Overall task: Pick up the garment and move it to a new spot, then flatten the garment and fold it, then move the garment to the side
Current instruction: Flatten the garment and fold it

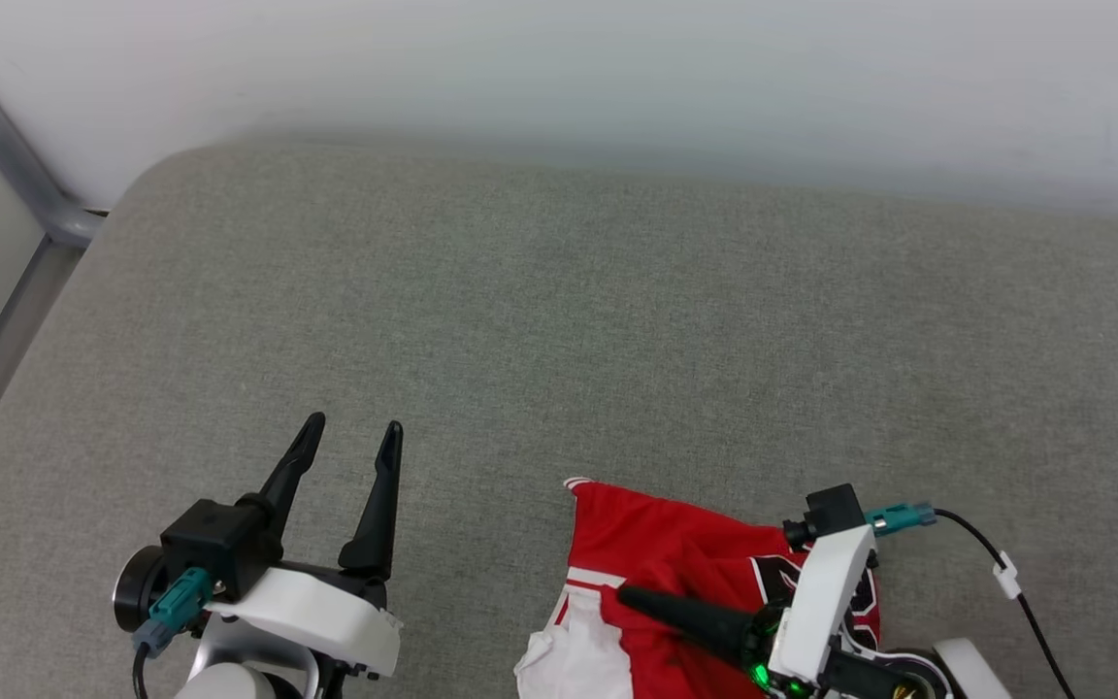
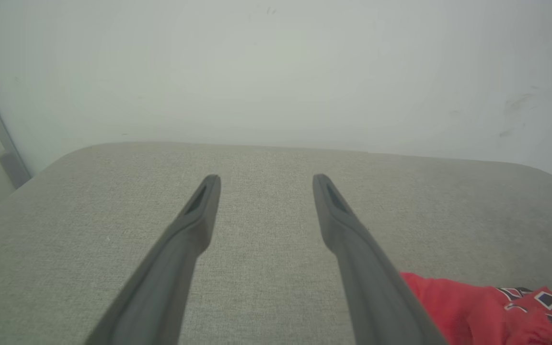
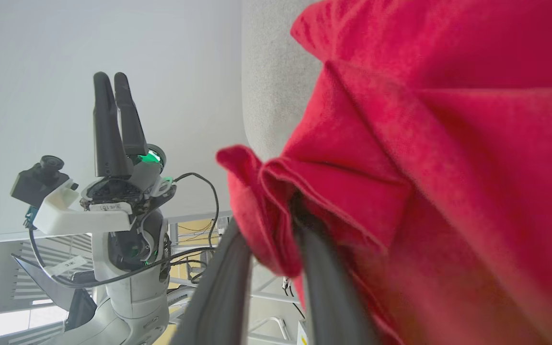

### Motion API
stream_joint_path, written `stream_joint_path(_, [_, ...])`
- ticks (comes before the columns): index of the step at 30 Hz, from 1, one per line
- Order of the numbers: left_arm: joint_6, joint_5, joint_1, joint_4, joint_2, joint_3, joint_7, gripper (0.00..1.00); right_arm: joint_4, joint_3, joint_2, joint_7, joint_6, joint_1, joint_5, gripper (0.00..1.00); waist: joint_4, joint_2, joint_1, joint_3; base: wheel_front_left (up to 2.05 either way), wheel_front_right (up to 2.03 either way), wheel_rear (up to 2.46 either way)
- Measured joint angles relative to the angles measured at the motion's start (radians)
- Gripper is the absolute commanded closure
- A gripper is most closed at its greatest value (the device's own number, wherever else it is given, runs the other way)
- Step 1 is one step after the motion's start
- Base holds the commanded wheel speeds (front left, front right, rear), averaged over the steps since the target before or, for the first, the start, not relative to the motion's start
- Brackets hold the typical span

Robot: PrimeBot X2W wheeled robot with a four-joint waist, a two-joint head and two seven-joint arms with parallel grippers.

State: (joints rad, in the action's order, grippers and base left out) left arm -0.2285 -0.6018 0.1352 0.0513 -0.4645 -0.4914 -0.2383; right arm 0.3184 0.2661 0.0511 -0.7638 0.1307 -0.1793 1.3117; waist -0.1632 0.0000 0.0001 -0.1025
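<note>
Lying crumpled at the lower right of the head view, the large red jersey shirt with white sleeves and black chest lettering (image 1: 656, 544) rests on a broad grey woven cushion (image 1: 559, 320), neither flattened nor folded. A fold of red cloth sits between the right gripper (image 3: 269, 220)'s two dark fingers; whether they pinch or merely straddle it cannot be told. The left gripper (image 1: 355, 427) hovers at lower left, fingers spread, holding nothing. Spreading, folding and the move aside appear to remain. A white wall (image 1: 617, 68) and grey metal rail (image 1: 25, 184) border the cushion, obstructing nothing.
</note>
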Motion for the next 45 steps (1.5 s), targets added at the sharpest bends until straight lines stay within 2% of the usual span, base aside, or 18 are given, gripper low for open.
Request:
stream_joint_path(4, [0.008,0.001,0.01,-0.016,0.002,-0.006,-0.003,0.0,-0.006,0.037,0.0,0.043,0.0,-0.011,0.02,0.0,-0.001,0.0,0.0,-0.007,0.0,0.0,0.0])
stream_joint_path(10, [0.013,0.002,0.024,-0.03,0.002,-0.011,-0.002,0.0,-0.107,0.082,0.02,0.12,0.0,-0.027,-0.077,0.0,0.015,0.0,0.0,0.003,0.0,0.0,0.0])
stream_joint_path(13, [0.011,0.002,0.024,-0.035,0.002,-0.011,-0.002,0.0,-0.163,0.126,0.077,0.174,0.0,-0.027,-0.2,0.0,0.029,0.0,0.0,0.012,0.0,0.0,0.0])
stream_joint_path(17, [0.003,0.0,0.015,-0.035,0.0,-0.008,-0.002,0.0,-0.213,0.112,0.116,0.277,0.0,-0.018,-0.329,0.0,0.049,0.0,0.0,0.027,0.0,0.0,0.0])
stream_joint_path(22, [-0.011,-0.005,-0.006,-0.035,-0.003,0.0,-0.003,0.0,-0.229,0.002,0.149,0.357,0.0,0.035,-0.502,0.0,0.076,0.0,-0.0001,0.048,0.0,0.0,0.0])
stream_joint_path(26, [-0.026,-0.009,-0.023,-0.033,-0.006,0.012,-0.005,0.0,-0.256,-0.133,0.162,0.394,0.0,0.088,-0.668,0.0,0.098,0.0,-0.0001,0.062,0.0,0.0,0.0])
stream_joint_path(34, [-0.048,-0.002,-0.055,-0.042,-0.005,0.026,-0.013,0.0,-0.374,-0.395,0.102,0.52,0.0,0.197,-0.986,0.0,0.125,0.0,-0.0001,0.089,0.0,0.0,0.0])
stream_joint_path(41, [-0.055,0.018,-0.08,-0.046,0.0,0.051,-0.021,0.0,-0.468,-0.42,0.052,0.658,0.0,0.252,-1.108,0.0,0.137,0.0,-0.0001,0.116,0.0,0.0,0.0])
stream_joint_path(45, [-0.058,0.029,-0.11,-0.045,0.006,0.069,-0.022,0.0,-0.509,-0.402,0.032,0.686,0.0,0.292,-1.133,0.0,0.143,0.0,-0.0001,0.13,0.0,0.0,0.0])
